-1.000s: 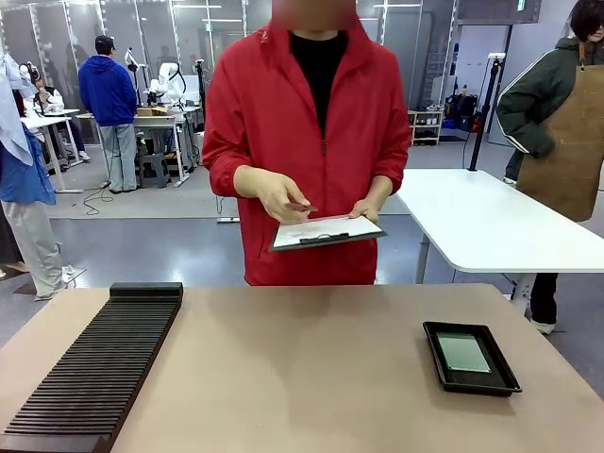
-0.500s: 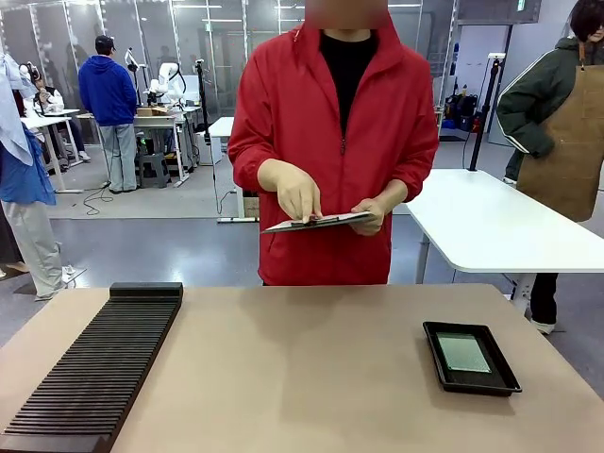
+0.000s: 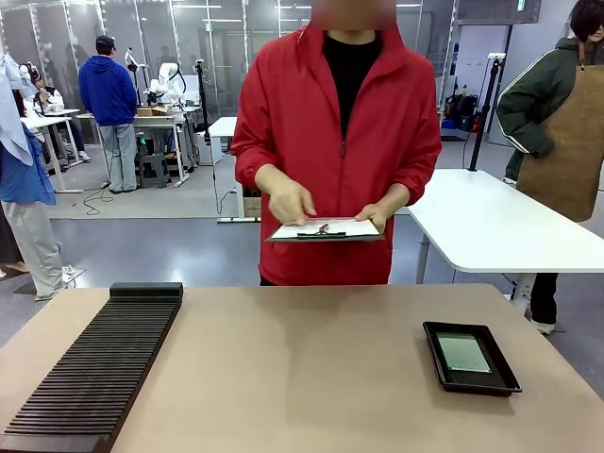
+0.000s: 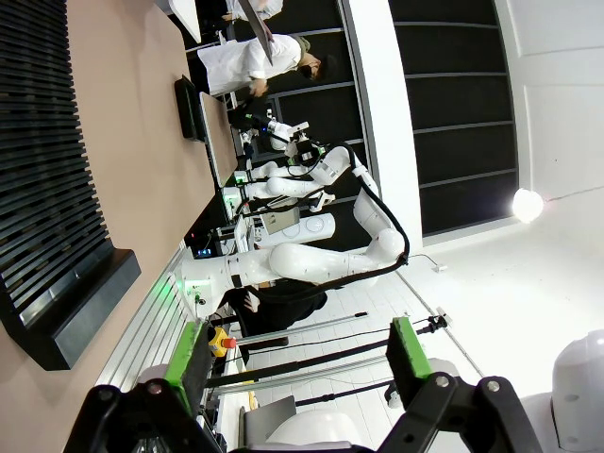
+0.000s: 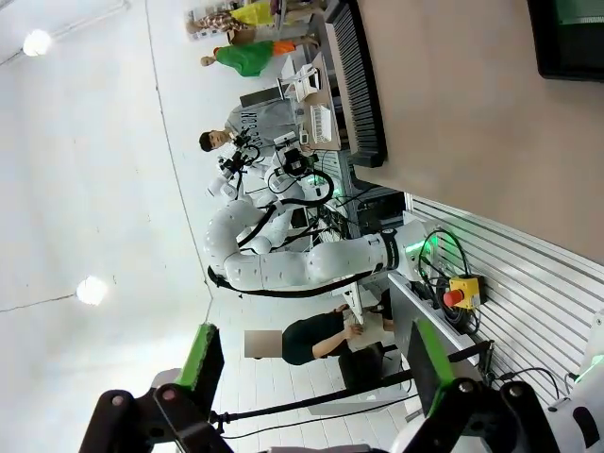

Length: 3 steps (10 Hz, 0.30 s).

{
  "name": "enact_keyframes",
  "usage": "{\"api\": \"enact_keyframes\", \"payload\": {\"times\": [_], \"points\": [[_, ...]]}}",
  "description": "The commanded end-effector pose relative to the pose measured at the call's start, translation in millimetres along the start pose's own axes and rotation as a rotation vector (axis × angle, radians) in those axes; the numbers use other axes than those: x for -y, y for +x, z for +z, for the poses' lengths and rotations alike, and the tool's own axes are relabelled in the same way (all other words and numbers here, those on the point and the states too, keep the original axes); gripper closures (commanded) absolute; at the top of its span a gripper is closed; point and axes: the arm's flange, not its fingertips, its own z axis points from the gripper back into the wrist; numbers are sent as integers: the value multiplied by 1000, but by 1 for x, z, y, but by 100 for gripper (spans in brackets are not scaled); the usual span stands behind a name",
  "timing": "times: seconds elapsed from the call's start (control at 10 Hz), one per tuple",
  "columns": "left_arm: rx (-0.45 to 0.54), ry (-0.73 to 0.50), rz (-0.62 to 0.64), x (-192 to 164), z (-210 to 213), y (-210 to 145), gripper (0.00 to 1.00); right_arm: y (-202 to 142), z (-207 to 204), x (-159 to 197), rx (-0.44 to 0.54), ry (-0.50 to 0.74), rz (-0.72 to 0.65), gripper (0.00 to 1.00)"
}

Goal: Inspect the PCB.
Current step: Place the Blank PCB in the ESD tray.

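Tan table carries a black tray holding the PCB; both grippers are spread, empty.

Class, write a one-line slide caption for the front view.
Person holds clipboard across the table while PCB lies in black tray.

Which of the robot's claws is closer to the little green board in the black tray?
Likely the right claw: its camera shows the tray holding the PCB nearby. The left claw sees that tray farther away.
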Motion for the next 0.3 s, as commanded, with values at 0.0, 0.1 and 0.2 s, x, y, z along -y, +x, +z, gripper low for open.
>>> {"api": "enact_keyframes", "payload": {"times": [0.0, 0.1, 0.2], "points": [[-12, 9, 3, 2, 1, -2, 4, -2, 1, -2, -10, -14, -12, 0], [-12, 9, 3, 2, 1, -2, 4, -2, 1, -2, -10, -14, -12, 0], [-12, 9, 3, 2, 1, -2, 4, -2, 1, -2, -10, -14, -12, 0]]}}
